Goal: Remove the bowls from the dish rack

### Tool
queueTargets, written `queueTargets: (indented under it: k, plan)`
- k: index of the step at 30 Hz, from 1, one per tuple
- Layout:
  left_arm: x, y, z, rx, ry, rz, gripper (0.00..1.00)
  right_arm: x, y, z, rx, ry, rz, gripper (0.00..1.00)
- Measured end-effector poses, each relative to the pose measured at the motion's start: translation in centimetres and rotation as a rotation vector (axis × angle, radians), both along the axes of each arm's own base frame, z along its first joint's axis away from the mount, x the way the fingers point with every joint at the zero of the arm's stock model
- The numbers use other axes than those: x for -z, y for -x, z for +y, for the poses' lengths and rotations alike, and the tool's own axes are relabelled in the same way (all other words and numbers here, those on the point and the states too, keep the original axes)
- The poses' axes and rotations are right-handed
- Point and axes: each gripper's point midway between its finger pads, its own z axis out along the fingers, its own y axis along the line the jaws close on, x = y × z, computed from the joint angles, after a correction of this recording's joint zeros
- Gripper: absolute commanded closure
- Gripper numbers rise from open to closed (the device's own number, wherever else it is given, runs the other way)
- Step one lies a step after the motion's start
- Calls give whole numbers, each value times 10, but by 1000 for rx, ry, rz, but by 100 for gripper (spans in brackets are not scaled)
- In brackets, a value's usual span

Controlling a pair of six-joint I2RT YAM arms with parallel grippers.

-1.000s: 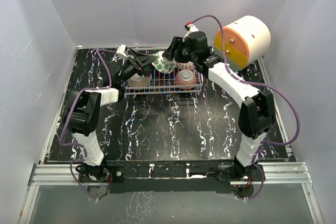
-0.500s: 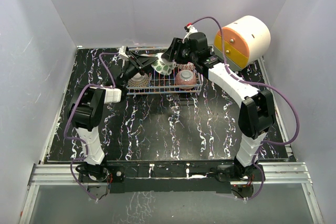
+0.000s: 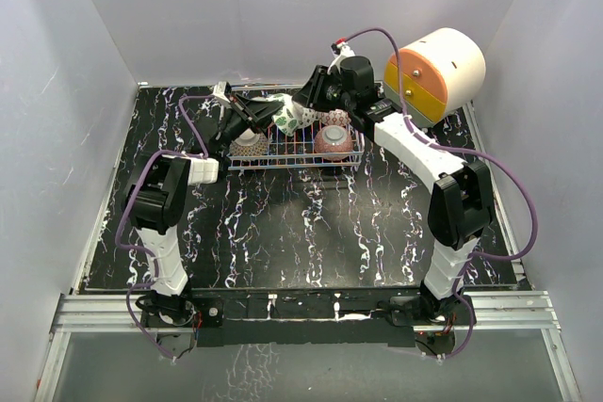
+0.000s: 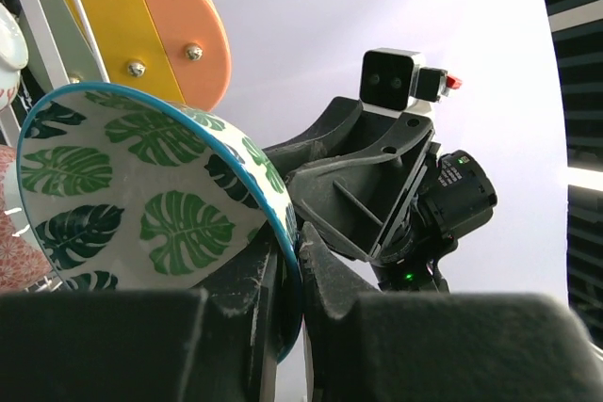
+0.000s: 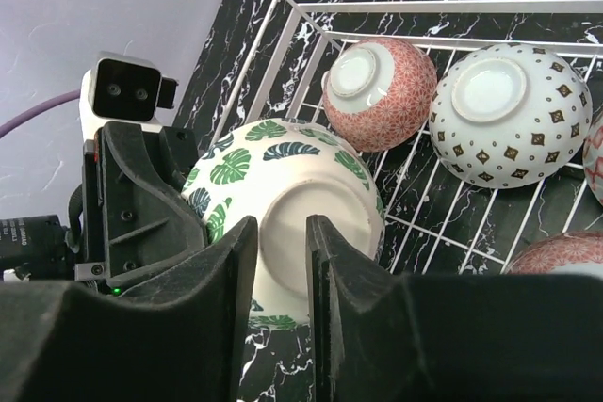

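Green-leaf white ceramic bowl (image 4: 141, 195), blue rim clamped between left gripper (image 4: 287, 270) jaws; foot half hidden behind right gripper (image 5: 281, 233) jaws, grip unclear.

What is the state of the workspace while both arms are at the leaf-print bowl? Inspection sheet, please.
Surface: black tabletop with white veining; nothing spilled seen.
Job's things: white bowl with green leaf print held over the silver wire dish rack; red-patterned bowl and white diamond-dotted bowl lie upside down inside, others partly visible.
Clutter: white, orange and yellow cylindrical drawer unit right of the rack.
Grippers: left gripper fingers pinched shut on the leaf bowl's rim; right gripper fingers at its foot, grip unclear.
Cables: purple cables loop along both arms; no snag seen.
Surroundings: plain pale walls on three sides.
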Motion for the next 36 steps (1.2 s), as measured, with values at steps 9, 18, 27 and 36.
queueTargets:
  k: [9, 18, 27, 36]
  plan:
    - [6, 3, -3, 22, -36, 2, 100, 18, 4, -6, 19, 14, 27, 46]
    - [-9, 24, -8, 22, -380, -103, 100, -13, 25, -64, 149, 19, -33, 45]
    - [-53, 71, -21, -9, -828, -313, 100, -29, 50, -112, 261, 51, -95, 44]
    - [71, 125, 36, 58, -1411, -51, 100, 13, 67, -122, 273, 110, -9, 43]
